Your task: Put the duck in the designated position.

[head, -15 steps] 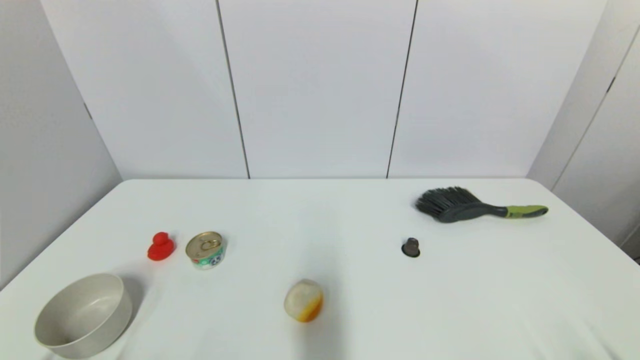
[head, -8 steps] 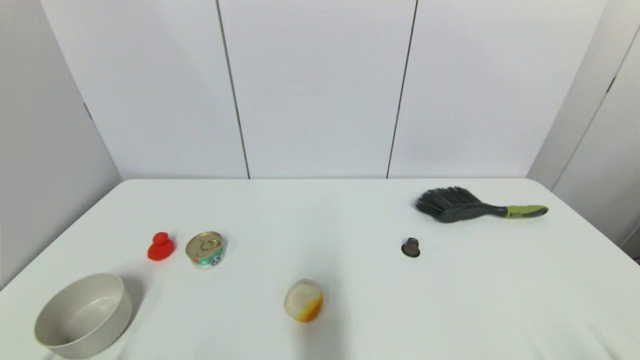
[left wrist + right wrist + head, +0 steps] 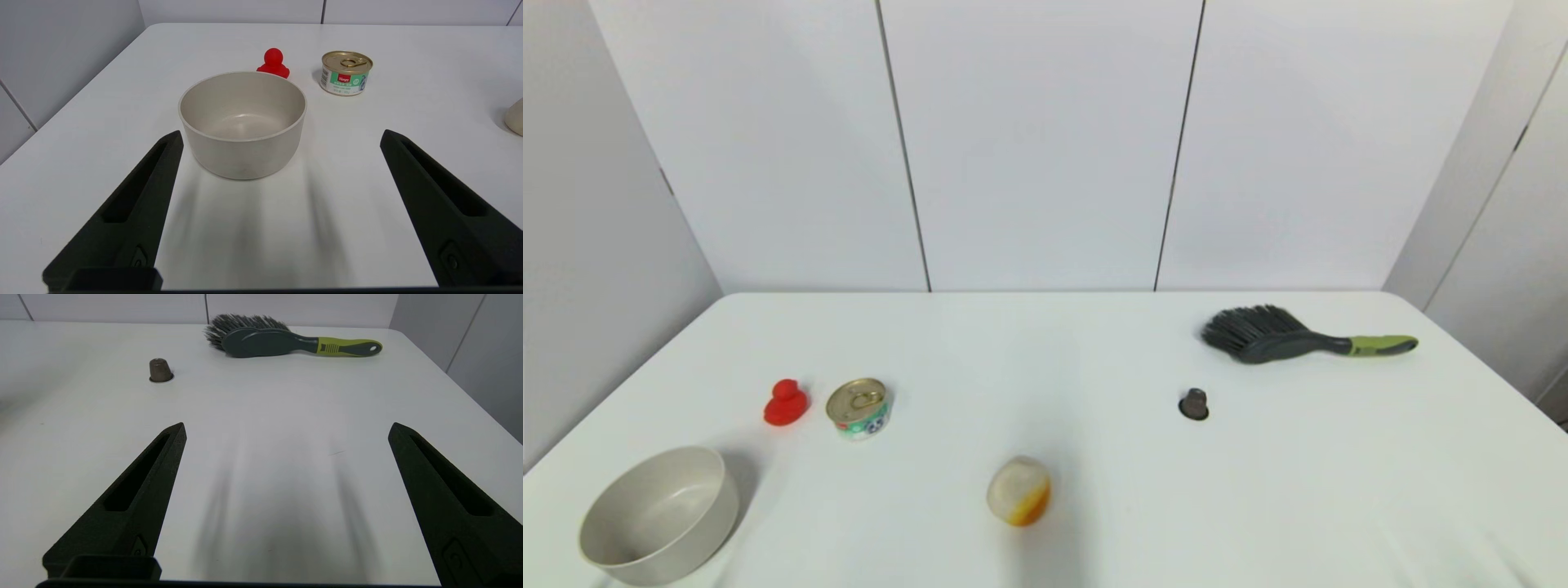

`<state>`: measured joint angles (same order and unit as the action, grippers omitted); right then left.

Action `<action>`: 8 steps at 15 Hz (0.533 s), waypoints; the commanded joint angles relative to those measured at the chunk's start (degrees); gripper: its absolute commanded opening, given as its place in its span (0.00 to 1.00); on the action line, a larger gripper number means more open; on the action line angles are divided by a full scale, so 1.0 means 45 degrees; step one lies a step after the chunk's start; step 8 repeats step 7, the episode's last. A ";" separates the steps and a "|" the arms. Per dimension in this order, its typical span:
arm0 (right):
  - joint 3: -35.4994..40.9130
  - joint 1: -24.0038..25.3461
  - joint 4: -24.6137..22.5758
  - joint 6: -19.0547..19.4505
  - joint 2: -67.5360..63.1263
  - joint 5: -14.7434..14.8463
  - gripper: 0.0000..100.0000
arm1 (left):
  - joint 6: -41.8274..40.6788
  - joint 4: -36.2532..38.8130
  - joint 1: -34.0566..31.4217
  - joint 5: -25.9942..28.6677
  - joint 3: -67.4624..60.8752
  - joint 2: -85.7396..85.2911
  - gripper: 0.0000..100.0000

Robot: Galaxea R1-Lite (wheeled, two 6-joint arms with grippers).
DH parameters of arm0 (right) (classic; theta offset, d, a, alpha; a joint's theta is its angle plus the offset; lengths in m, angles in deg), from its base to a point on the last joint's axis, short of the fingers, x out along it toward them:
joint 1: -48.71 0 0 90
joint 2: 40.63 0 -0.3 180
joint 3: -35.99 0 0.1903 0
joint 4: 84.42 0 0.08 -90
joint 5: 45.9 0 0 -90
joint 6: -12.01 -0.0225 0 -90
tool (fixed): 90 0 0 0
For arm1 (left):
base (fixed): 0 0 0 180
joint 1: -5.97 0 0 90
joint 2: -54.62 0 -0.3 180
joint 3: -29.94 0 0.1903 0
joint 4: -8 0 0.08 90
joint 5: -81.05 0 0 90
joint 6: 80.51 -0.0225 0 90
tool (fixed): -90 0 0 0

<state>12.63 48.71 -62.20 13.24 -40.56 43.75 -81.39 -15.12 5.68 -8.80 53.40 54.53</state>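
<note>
The small red duck [image 3: 786, 403] sits upright on the left side of the white table, just left of a tin can [image 3: 858, 408]. In the left wrist view the duck [image 3: 273, 63] peeks out behind a beige bowl [image 3: 243, 122]. My left gripper [image 3: 281, 136] hovers open near the table's front left edge, the bowl standing just beyond its fingers. My right gripper [image 3: 286, 428] is open over bare tabletop at the front right, holding nothing. Neither arm shows in the head view. No marking for the designated position is visible.
A beige bowl [image 3: 658, 513] stands at the front left corner. A white-and-orange ball [image 3: 1018, 490] lies front centre. A small dark cap [image 3: 1194, 404] and a grey brush with a green handle [image 3: 1303, 338] lie to the right. White wall panels rise behind.
</note>
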 commanded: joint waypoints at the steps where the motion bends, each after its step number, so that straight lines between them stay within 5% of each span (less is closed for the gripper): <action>1: 0.0117 0.0000 0.0001 0.0000 -0.0016 0.0000 1.00 | 0.0000 0.0004 -0.0013 0.0004 -0.0002 0.0022 1.00; 8: 0.0117 0.0000 -0.0019 -0.0215 -0.0016 0.0000 1.00 | 0.0000 0.0024 -0.0013 0.0004 -0.0002 0.0022 1.00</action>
